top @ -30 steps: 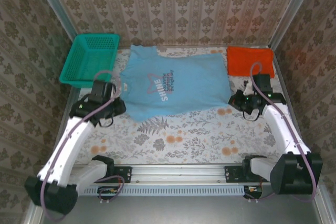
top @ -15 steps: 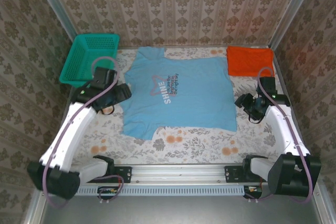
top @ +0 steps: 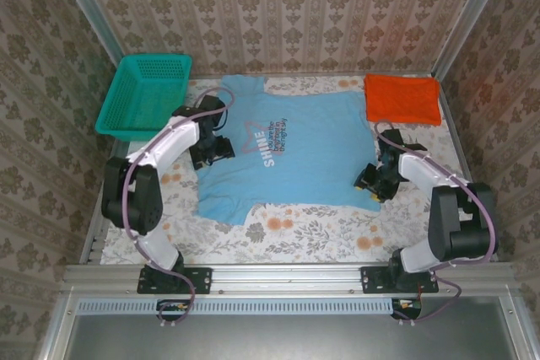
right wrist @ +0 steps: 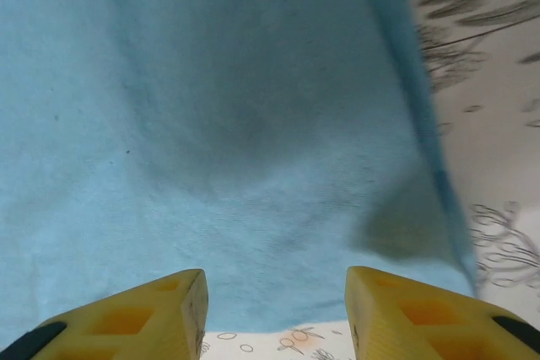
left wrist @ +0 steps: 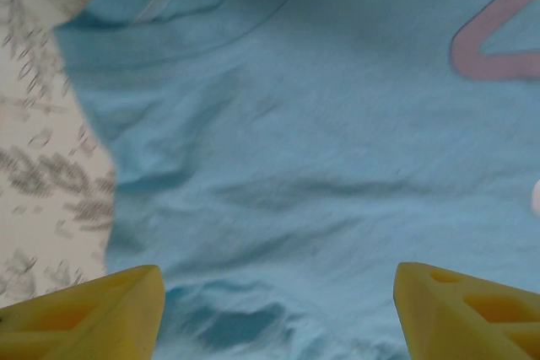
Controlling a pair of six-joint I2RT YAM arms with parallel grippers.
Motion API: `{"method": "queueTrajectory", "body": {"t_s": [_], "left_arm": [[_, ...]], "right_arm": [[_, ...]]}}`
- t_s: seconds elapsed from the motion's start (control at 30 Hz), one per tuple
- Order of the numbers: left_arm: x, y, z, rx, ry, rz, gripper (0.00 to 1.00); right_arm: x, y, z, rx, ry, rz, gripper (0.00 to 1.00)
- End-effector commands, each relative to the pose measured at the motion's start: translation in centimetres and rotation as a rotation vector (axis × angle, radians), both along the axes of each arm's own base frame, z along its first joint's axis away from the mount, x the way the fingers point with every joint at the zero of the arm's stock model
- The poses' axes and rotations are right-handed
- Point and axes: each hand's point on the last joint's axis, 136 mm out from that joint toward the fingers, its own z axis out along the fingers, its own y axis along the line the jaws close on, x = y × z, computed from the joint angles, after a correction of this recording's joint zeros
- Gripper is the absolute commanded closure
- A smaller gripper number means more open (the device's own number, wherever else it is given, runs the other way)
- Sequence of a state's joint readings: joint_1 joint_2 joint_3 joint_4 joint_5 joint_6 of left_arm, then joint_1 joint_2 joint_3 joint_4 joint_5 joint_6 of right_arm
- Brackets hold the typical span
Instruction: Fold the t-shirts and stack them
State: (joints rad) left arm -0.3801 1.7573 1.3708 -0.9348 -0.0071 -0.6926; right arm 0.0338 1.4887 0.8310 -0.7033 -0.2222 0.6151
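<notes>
Top view: blue shirt [top: 287,153] lies spread out, print side up, in the middle of the table [top: 321,225]. Its collar points toward the left of the frame and its hem toward the right. Orange shirt [top: 402,99] sits as a flat rectangle in the upper right of the table, just beside the blue shirt's upper right corner. Teal basket [top: 143,94] stands at the upper left.

Left end effector [top: 215,149] is low over the blue shirt's left side, near the collar. In the left wrist view its yellow fingers [left wrist: 93,314] are spread wide, released, with wrinkled blue cloth [left wrist: 321,166] lying under the gap. A seam runs across the upper left of that frame, and a piece of the pink print outline [left wrist: 498,48] is at the upper right.

Right end effector [top: 371,181] is at the blue shirt's lower right corner. In the right wrist view its fingers [right wrist: 143,318] are apart and released. Blue cloth [right wrist: 211,124] lies ahead of them. The shirt's edge runs down the right of the frame, and the floral table [right wrist: 506,166] shows beyond it.
</notes>
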Motion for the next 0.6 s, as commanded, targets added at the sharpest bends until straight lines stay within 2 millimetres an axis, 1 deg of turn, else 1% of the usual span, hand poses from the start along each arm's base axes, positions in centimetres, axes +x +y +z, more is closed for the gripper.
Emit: {"method": "queueTrajectory", "body": {"t_s": [0.0,0.1,0.27,0.37,0.5,0.57], "left_arm": [[0.4,-0.6,-1.1,0.019,0.057,-0.017,0.29],[-0.5,-0.1,-2.7,0.058,0.118,0.0,0.33],[-3.2,2.0,-5.1,0.086,0.189,0.061,0.33],[-4.3,4.0,-6.2,0.135,0.231,0.109,0.34],[-4.9,6.8,-7.0,0.216,0.26,0.163,0.35],[-5.3,7.7,-7.2,0.233,0.282,0.189,0.35]], "right_arm": [[-0.2,0.2,-0.7,-0.003,0.02,-0.011,0.55],[-0.8,-0.5,-0.8,-0.037,0.028,-0.032,0.56],[-2.5,-1.3,-1.7,-0.056,0.054,-0.091,0.57],[-3.3,-1.7,-2.4,-0.061,0.087,-0.107,0.57],[-3.7,-2.0,-3.0,-0.062,0.105,-0.113,0.57],[-3.8,-1.9,-3.1,-0.054,0.106,-0.109,0.56]]}}
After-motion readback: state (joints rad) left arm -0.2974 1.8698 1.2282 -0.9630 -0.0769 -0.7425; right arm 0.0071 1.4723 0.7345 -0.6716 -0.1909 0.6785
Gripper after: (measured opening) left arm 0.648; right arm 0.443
